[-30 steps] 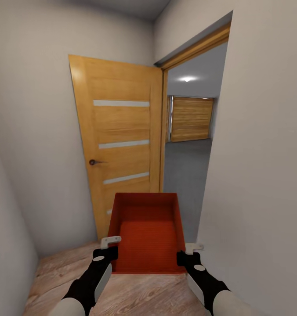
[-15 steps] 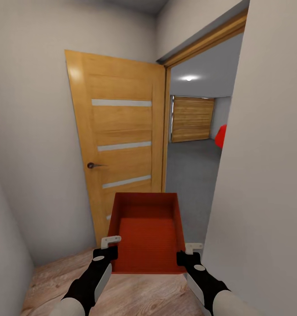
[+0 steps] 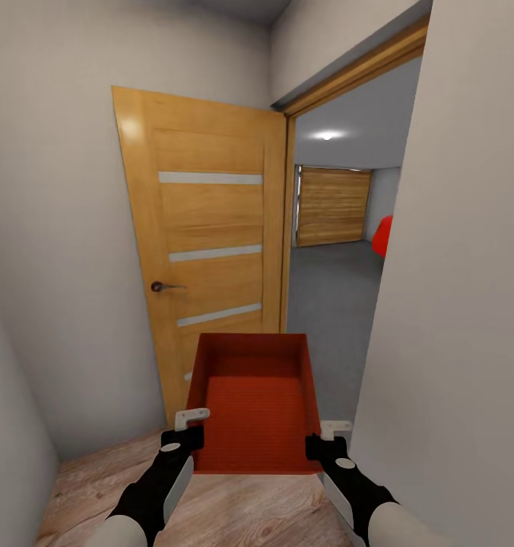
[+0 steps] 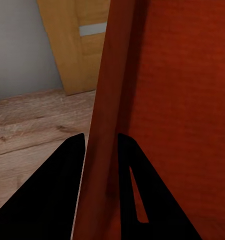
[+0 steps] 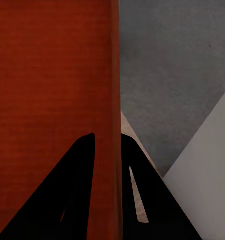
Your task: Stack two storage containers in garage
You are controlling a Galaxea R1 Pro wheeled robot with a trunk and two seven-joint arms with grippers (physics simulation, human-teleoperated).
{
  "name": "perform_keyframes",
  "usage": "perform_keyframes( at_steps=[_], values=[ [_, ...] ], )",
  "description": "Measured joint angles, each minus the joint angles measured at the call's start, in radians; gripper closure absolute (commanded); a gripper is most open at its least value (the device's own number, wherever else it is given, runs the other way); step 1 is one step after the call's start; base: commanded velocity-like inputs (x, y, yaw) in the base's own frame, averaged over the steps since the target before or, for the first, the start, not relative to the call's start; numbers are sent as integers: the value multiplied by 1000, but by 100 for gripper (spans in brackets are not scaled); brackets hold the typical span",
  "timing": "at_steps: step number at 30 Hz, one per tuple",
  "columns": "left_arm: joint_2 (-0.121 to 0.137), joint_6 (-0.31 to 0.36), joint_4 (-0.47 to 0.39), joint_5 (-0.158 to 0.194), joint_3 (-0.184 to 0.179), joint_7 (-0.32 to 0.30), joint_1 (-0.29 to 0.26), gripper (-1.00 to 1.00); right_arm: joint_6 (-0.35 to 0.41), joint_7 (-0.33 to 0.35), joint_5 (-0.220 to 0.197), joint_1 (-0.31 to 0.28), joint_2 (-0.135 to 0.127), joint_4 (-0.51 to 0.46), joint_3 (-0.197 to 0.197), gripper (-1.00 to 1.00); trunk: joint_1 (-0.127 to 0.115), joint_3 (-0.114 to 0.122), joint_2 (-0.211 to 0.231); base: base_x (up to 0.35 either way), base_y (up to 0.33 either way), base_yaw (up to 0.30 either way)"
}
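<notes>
**Box carried between both arms at the garage doorway**

Closest to the head camera, the two black forearms reach forward over a light wood plank floor. The left pincer pinches the left wall of an orange-red storage box near its front corner; in the left wrist view its two dark fingers sit one on each side of the thin red wall, touching it. The right pincer pinches the opposite wall in the same manner, and in the right wrist view its fingers straddle the box edge with the box's inner floor on one side and grey ground on the other. The box hangs level between the arms, open side up and empty, its ribbed bottom in plain sight, held clear of the planks.

Just past the box stands a wooden door with four pale horizontal strips and a dark knob, swung open against the white wall on the left. To its right is the door frame, and beyond it the dark grey floor of the garage. A white wall fills the right side. Far back are a slatted wooden garage door, a ceiling lamp, and a red car whose edge peeks past the wall.
</notes>
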Motion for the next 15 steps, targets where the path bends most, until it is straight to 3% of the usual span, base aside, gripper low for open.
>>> perform_keyframes(
  at_steps=[5,15],
  values=[
    [-1,0,1,-1,1,0,0,100,0,0,-1,0,0,0,1,100,0,0,0,90,0,0],
    [-1,0,1,-1,2,0,0,100,0,0,-1,0,-1,0,1,100,-1,0,0,298,0,0]
  ],
)
